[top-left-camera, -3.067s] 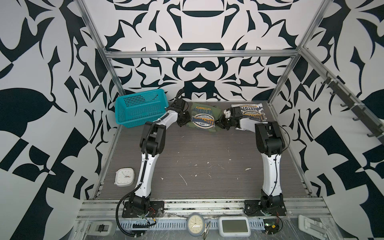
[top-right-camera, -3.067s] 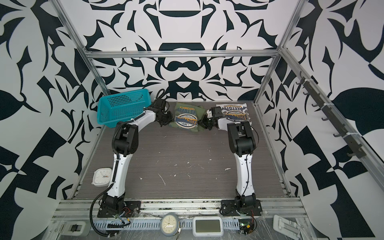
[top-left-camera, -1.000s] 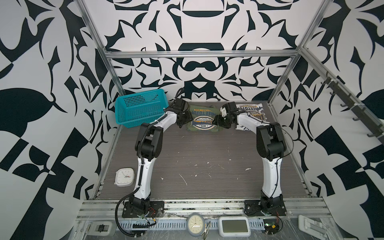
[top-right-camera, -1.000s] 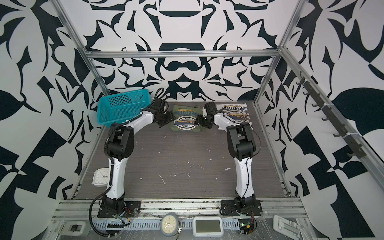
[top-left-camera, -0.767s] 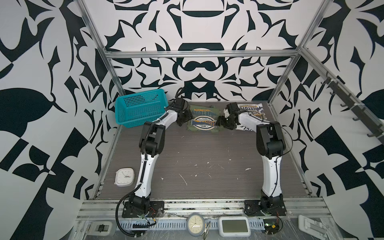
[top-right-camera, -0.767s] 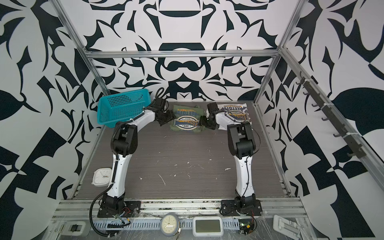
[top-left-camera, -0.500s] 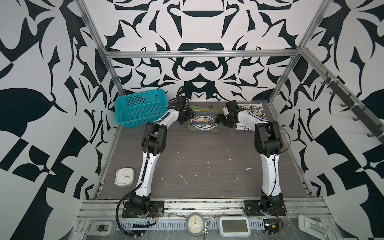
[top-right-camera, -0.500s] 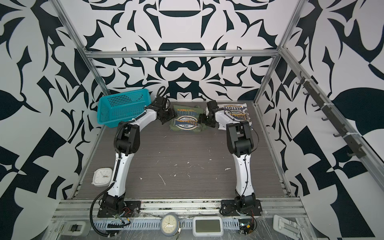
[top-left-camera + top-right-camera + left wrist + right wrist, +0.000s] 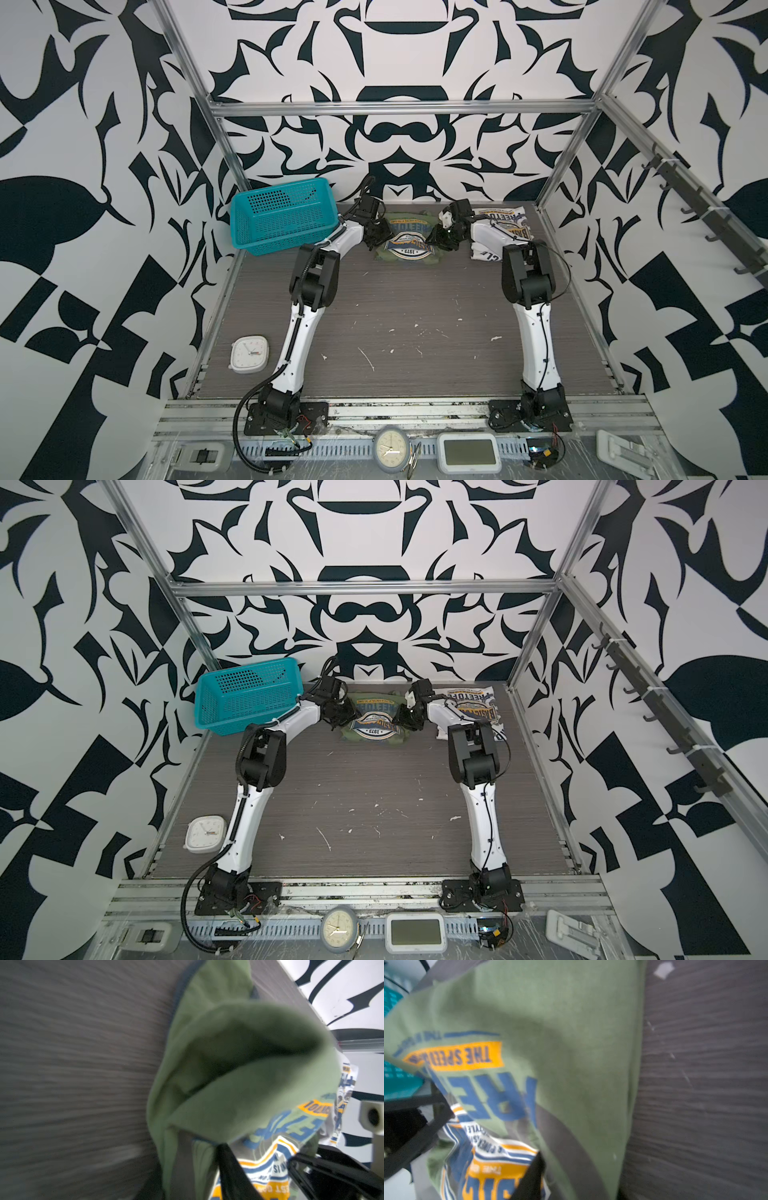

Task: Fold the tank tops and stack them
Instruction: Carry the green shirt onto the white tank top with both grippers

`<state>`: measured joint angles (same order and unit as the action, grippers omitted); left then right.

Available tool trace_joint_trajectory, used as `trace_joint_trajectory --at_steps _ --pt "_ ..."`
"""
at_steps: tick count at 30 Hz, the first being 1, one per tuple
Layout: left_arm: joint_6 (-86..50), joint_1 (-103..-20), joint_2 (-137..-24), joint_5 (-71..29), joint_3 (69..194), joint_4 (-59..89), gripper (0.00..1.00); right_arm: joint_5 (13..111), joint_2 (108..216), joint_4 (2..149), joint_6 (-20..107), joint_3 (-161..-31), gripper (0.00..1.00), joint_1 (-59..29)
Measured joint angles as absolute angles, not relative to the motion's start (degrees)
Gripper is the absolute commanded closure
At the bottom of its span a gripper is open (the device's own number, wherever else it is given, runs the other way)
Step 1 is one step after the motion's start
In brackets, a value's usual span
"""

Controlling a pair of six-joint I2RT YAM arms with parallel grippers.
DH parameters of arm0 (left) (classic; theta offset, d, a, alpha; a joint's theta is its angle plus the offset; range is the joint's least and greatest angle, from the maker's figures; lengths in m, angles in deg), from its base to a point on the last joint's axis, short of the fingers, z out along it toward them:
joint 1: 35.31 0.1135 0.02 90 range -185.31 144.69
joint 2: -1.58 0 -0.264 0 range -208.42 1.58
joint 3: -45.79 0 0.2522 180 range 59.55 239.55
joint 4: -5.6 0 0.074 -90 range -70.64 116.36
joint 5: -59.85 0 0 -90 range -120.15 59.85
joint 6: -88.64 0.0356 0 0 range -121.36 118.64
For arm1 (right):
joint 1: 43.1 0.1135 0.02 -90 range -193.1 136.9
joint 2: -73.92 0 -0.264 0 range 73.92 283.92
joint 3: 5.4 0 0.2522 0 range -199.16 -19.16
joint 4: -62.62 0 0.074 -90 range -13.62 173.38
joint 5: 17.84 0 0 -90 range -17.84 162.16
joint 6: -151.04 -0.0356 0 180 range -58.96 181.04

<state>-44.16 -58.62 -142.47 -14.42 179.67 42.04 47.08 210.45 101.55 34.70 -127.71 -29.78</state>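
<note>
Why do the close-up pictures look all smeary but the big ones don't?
Left wrist view: the table streaks and the green tank top looks soft, motion blur. Right wrist view: same smear, lettering fuzzy. Both top views: sharp, evenly lit, even the teal basket holes.

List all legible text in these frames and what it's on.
"1973": olive tank top, badge centre, in both top views.
"THE SPEED": its yellow banner, right wrist view; rest blurred.
"REETO": white tank top, partial; letters either side unclear.
Too small to read: numerals on square clock and round clock.
</note>
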Motion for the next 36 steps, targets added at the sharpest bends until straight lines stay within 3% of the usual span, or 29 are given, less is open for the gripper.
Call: trace_joint_trajectory --at_steps 5,10,18,31,34,36 --pt "-46.57 -60.30 -143.04 -12.46 179.97 41.01 0.90 46.23 210.52 103.02 34.24 -128.67 0.96 -30.94" --pt "-49.52 -62.03 -142.93 -11.41 179.97 38.43 1.00 46.20 206.87 103.78 34.24 -126.79 1.00 -33.78" --pt "-54.57 -65.92 -142.60 -10.10 186.03 32.44 1.00 47.86 194.98 106.40 35.66 -127.12 1.00 -40.20" --pt "-58.85 -74.14 -154.16 -12.06 215.34 22.43 1.00 54.64 190.54 112.85 42.06 -132.45 1.00 -50.98" --pt "-58.85 -76.54 -159.41 -14.84 217.92 19.37 0.93 56.61 190.54 113.64 44.47 -132.45 1.00 -52.71" --pt "-58.72 -78.27 -162.51 -16.98 218.53 17.90 0.82 58.60 190.54 113.86 46.00 -131.97 1.00 -53.32"
